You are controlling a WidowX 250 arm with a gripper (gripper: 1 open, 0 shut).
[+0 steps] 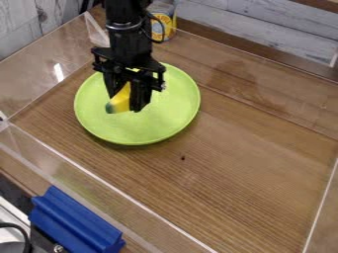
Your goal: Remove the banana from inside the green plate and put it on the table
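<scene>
your tool (122,91) is clamped on the yellow banana (121,100), which sits above the left part of the round green plate (161,121). lift it clear of the rim, then carry it level to the brown desk (244,158), lowering gently before you release.

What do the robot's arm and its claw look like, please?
The arm is black and narrow, with thin dark cabling looping beside it. The claw is black too, with an angular, jagged outline; finer details and any markings are too small to tell.
</scene>
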